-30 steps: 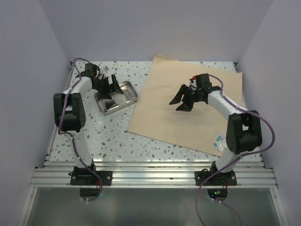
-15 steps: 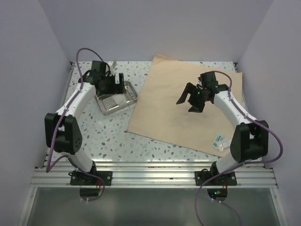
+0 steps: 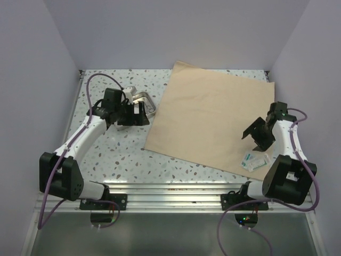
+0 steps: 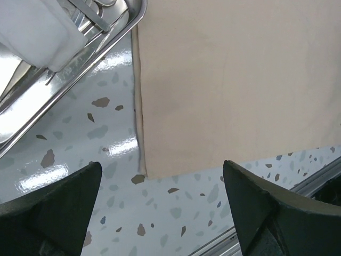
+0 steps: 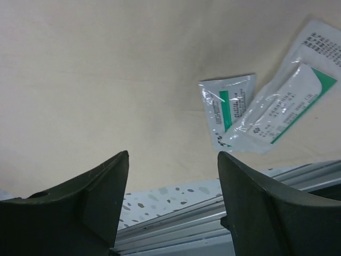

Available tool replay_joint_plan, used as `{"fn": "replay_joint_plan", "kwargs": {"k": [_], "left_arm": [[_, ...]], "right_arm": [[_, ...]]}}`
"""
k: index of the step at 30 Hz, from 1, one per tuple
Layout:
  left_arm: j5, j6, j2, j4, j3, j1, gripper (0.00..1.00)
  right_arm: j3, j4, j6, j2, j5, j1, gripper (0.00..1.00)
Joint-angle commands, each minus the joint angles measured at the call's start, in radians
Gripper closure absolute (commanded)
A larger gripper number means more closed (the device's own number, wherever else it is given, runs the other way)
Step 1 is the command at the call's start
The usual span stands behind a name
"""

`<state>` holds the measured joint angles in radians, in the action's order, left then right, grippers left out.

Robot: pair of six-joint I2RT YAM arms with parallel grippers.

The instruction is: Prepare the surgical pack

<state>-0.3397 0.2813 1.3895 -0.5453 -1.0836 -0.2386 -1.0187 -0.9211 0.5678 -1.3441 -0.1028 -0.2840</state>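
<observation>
The surgical pack's tan wrap sheet (image 3: 213,114) lies flat and unfolded on the speckled table. Its shiny metal tray (image 3: 145,100) stands just left of the sheet, partly hidden by my left gripper (image 3: 132,114). In the left wrist view the tray's rim (image 4: 109,34) fills the top left, with a white gauze pad (image 4: 32,32) inside. My left gripper (image 4: 161,164) hangs wide open over bare table at the sheet's left edge (image 4: 240,80). My right gripper (image 3: 257,133) is open and empty above the sheet's near right corner (image 5: 106,80).
Two sealed white-and-green packets (image 3: 254,160) lie overlapping on the sheet's near right corner, just beyond my right gripper's fingertips in the right wrist view (image 5: 266,114). An aluminium rail (image 3: 170,194) borders the table's near edge. Grey walls enclose three sides.
My right gripper has swung from the sheet's middle to its near right corner, beside the packets. My left gripper has come off the tray toward the sheet's left edge.
</observation>
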Motion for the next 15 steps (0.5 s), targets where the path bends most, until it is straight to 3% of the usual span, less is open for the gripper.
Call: {"fn": "replay_joint_plan", "kwargs": {"k": [1,8,15], "left_arm": [[0.016,0.065,-0.020,0.035,0.016,-0.011,0.00],[-0.045,0.067,-0.018,0.038,0.022,-0.024,0.00],[-0.087,0.050,-0.018,0.054,0.050,-0.024,0.00]], "right_arm": [[0.019,-0.094,-0.089,-0.018,0.051,-0.055,0.29],[0.111,-0.108,-0.071,0.033,0.061,-0.170,0.23],[0.101,-0.092,-0.101,-0.035,0.144,-0.254,0.18]]}}
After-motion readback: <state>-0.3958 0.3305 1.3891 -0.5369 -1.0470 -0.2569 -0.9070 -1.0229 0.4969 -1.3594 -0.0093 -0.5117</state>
